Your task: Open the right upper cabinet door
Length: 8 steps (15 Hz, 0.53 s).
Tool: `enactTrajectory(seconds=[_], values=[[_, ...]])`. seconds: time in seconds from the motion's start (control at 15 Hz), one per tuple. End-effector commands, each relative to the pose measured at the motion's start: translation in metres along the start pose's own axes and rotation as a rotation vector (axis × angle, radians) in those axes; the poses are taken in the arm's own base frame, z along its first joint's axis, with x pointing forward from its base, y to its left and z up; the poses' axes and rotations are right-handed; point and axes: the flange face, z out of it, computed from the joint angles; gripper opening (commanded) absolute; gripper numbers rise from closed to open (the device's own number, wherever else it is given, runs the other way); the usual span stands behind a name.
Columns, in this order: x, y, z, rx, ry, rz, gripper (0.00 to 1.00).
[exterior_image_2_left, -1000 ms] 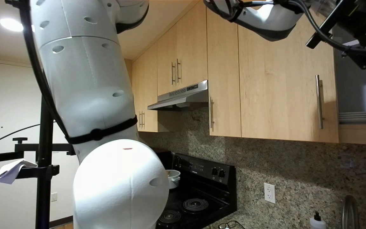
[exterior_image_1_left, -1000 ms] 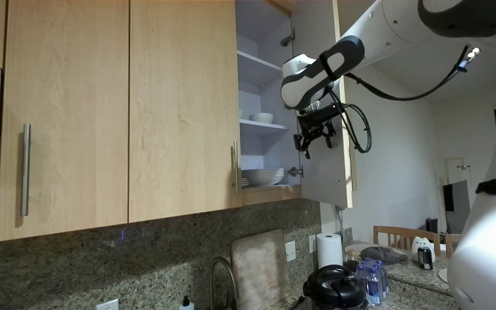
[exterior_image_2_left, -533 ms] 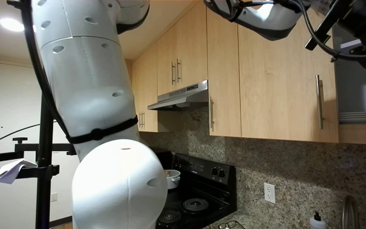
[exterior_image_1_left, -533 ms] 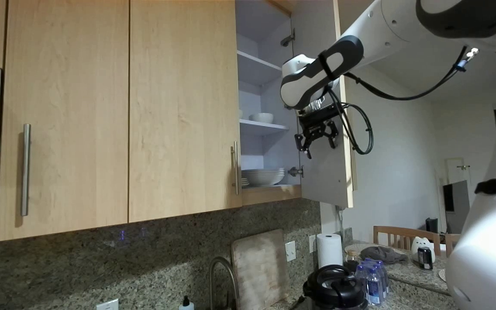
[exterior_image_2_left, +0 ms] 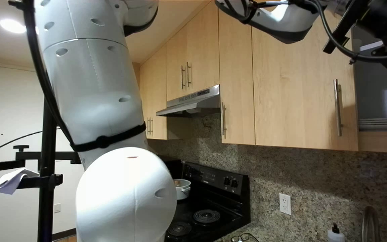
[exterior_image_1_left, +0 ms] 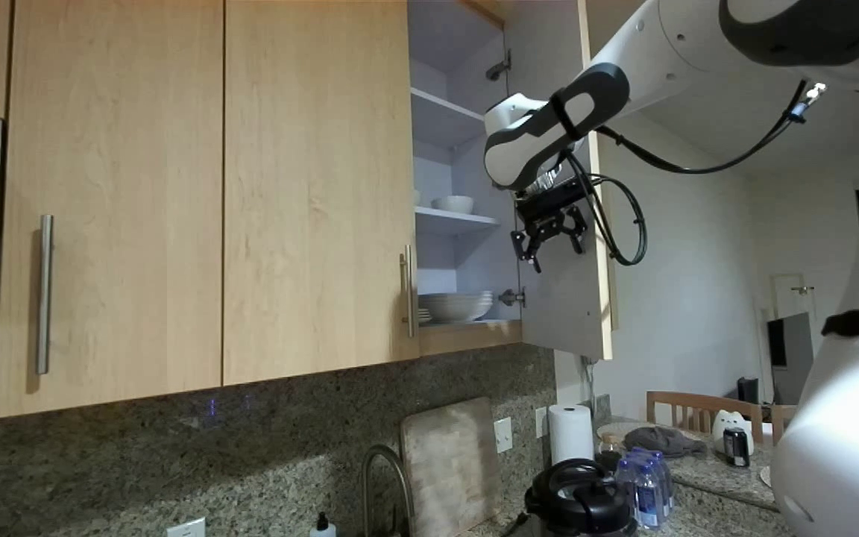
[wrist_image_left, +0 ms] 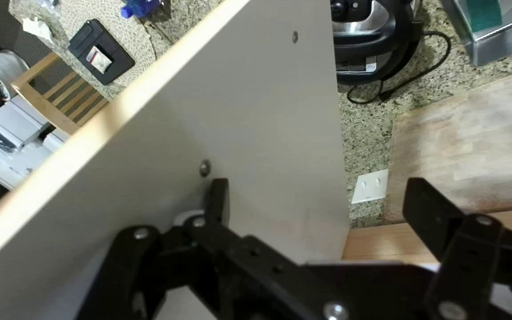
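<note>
In an exterior view, the cabinet door (exterior_image_1_left: 560, 313) stands open, the gripper (exterior_image_1_left: 553, 252) near its inner face; too strong a push may hurt a hinge (exterior_image_1_left: 511, 297). In the wrist view, the fingers (wrist_image_left: 218, 201) are apart, holding nothing.

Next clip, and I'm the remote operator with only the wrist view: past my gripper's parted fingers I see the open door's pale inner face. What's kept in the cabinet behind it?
Observer: In an exterior view, white dishes stand stacked at the bottom of the cabinet.
Operator: And the neighbouring wood door, open or shut?
Observer: Shut, as both exterior views show.
Operator: Can you see what the right upper cabinet door swings on?
Observer: Yes, in an exterior view a metal hinge shows near its lower end, on the side that meets the cabinet.
</note>
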Motion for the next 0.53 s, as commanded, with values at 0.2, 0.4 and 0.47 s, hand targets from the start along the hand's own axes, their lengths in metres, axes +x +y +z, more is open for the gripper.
enactTrajectory(seconds=[0.2, 0.4, 0.47], values=[[0.0059, 0.0030, 0.0002, -0.056, 0.016, 0.024, 1.00], [0.0048, 0.0047, 0.0016, -0.082, -0.005, 0.082, 1.00], [0.0040, 0.0054, 0.0021, -0.097, -0.016, 0.104, 1.00]])
